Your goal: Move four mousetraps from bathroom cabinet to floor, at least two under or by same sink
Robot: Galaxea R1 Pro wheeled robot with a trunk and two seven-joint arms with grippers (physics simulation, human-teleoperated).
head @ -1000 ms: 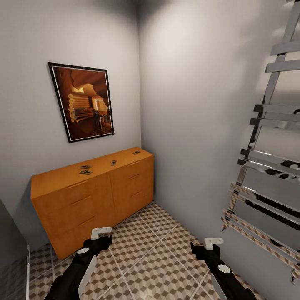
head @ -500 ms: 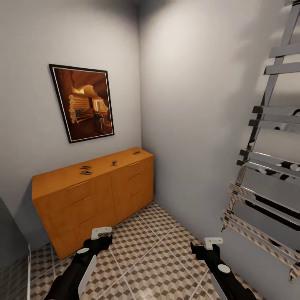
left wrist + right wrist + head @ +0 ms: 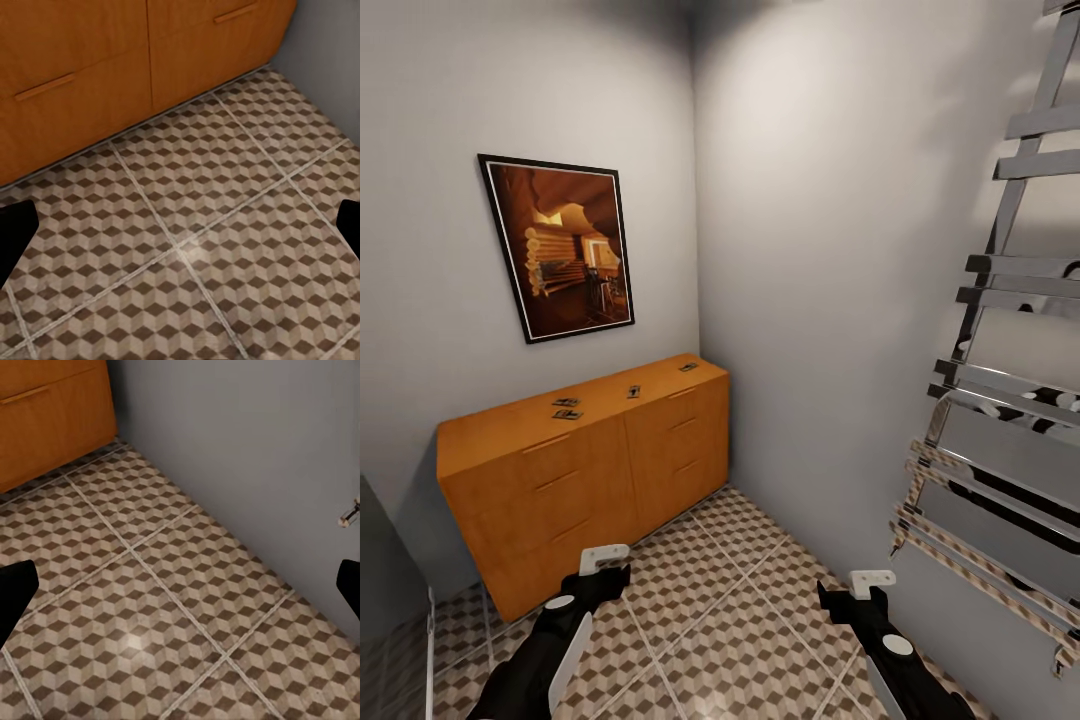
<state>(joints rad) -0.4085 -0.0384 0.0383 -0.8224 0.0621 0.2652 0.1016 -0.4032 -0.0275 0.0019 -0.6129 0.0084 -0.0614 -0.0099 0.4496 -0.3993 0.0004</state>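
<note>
Mousetraps [image 3: 568, 408] atop orange cabinet [image 3: 590, 470]

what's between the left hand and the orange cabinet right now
Only bare cube-patterned floor lies between the left hand and the cabinet; the head and left wrist views show that.

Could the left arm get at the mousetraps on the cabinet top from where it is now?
Probably not yet. The left gripper hangs low over the floor, short of the cabinet, and the mousetraps lie well back on its top. Nothing blocks the way.

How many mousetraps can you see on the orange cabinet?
4, all on the cabinet top: two side by side, one further along, one near the wall end.
</note>
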